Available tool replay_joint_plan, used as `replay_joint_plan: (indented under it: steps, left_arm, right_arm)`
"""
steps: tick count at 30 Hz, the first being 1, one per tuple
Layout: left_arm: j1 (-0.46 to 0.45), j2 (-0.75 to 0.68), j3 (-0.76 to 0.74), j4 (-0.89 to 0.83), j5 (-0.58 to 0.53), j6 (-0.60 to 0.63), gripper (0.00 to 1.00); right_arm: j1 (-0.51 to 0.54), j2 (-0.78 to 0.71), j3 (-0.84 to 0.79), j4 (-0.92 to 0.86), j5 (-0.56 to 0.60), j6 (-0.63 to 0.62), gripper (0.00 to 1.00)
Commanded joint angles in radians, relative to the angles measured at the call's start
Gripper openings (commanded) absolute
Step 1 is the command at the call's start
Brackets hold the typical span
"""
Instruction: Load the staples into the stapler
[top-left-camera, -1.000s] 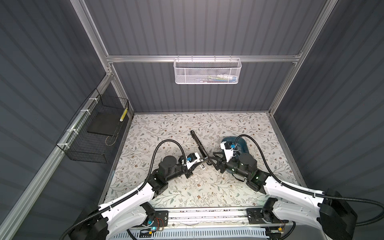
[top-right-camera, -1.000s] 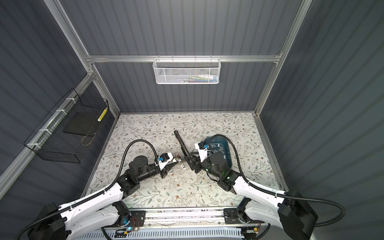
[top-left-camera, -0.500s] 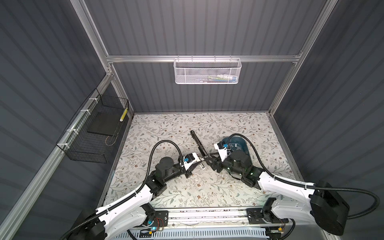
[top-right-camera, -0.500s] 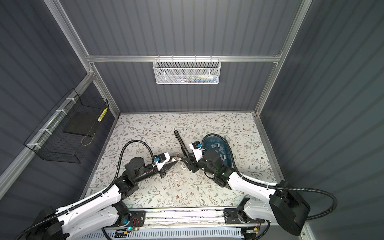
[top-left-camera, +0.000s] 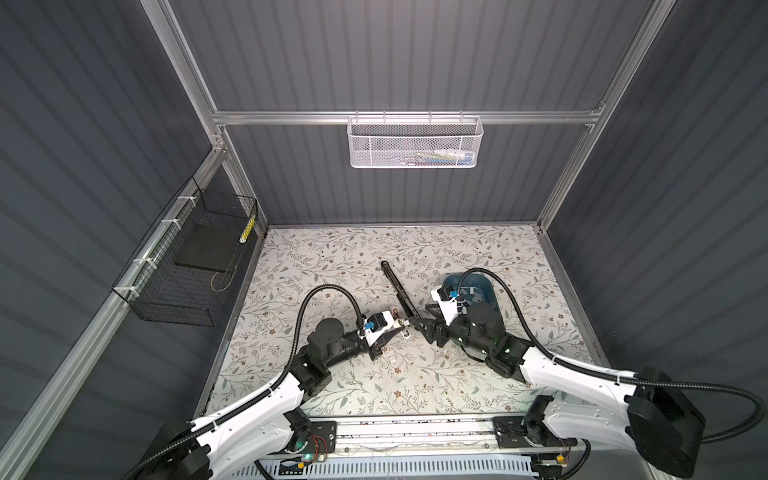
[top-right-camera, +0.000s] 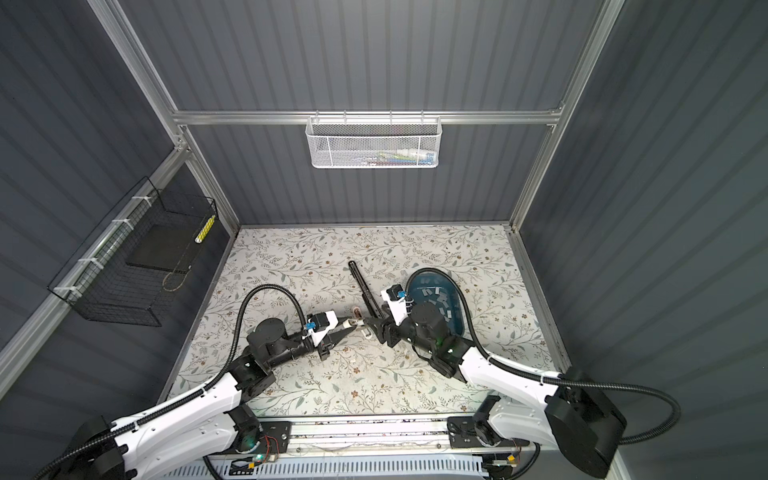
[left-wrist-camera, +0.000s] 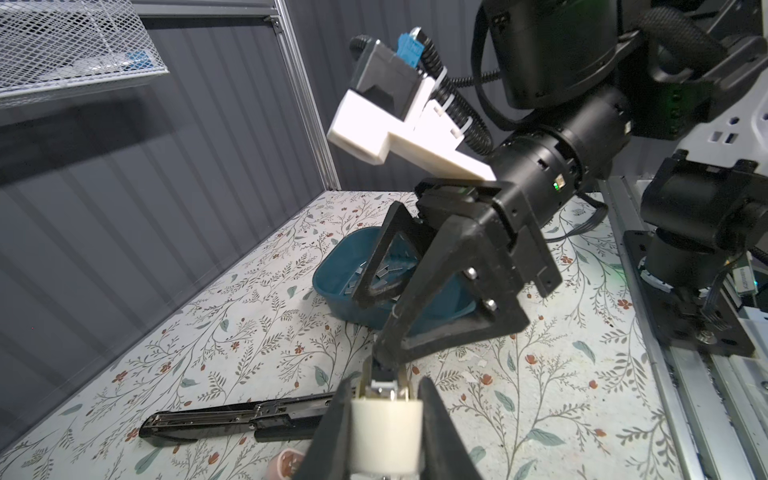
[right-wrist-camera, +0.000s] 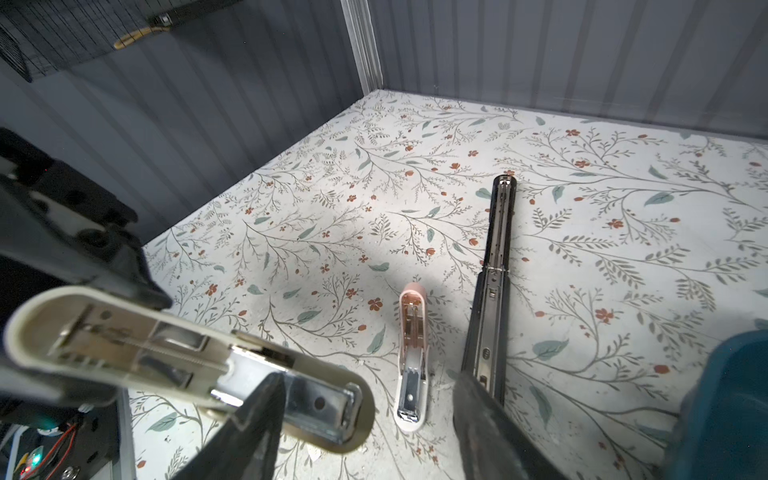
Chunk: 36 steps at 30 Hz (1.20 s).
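The left pincer (left-wrist-camera: 386, 401) is clamped on a cream stapler (right-wrist-camera: 166, 353) and holds it off the floral table (top-left-camera: 332, 257), near the middle of the front half. The stapler is hinged open, and its metal channel faces the right wrist camera. I cannot tell whether a strip lies in the channel.

The right pincer (right-wrist-camera: 365, 380) meets it tip to tip, with its jaws wide apart and nothing between them. In the right wrist view one dark finger (right-wrist-camera: 249, 436) crosses in front of the stapler's open end. In the left wrist view the tip of the nearer finger sits right at the stapler's top; whether it touches cannot be told.

The staples (top-right-camera: 436, 297) lie as loose silver strips in a teal tub (top-right-camera: 432, 272) on the table, behind the right wrist. The right arm's wrist covers part of the tub in both top views. From the left wrist camera the right pincer's fingers block much of it.

Two more staplers lie on the table. A long black stapler (right-wrist-camera: 494, 270), opened out flat, runs from just beside the pincers towards the back wall, with the tub off to its right. A small pink stapler (right-wrist-camera: 411, 357), also open, lies just beside the black one.

A white mesh basket (top-left-camera: 413, 145) hangs on the back rail. A black wire basket (top-left-camera: 187, 266) on the left wall holds a dark slab.
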Motion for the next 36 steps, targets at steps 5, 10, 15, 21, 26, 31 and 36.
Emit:
replay_joint_plan:
  steps: [5,10,15,21,26,31,36]
  left_arm:
    - [-0.001,0.015,0.033,-0.015,0.074,0.054,0.0]
    - [-0.001,0.034,0.059,-0.05,0.163,0.081,0.0]
    - [0.0,0.054,0.08,-0.071,0.26,0.111,0.0]
    - [-0.001,0.074,0.099,-0.097,0.336,0.136,0.0]
    - [-0.001,0.103,0.12,-0.12,0.402,0.153,0.0]
    - [-0.001,0.144,0.156,-0.167,0.443,0.166,0.0]
    - [-0.002,0.165,0.179,-0.194,0.471,0.174,0.0]
  right_arm:
    - [0.006,-0.196,-0.261,0.274,-0.099,-0.238,0.7]
    - [0.009,-0.385,-0.34,0.157,-0.132,-0.341,0.75]
    - [0.009,-0.451,-0.279,-0.062,-0.15,-0.355,0.7]
    - [0.009,-0.444,-0.262,-0.075,-0.204,-0.34,0.74]
    - [0.011,-0.398,-0.228,-0.096,-0.241,-0.333,0.75]
    - [0.012,-0.347,-0.205,-0.088,-0.258,-0.327,0.77]
    - [0.018,-0.295,-0.187,-0.068,-0.274,-0.331,0.76]
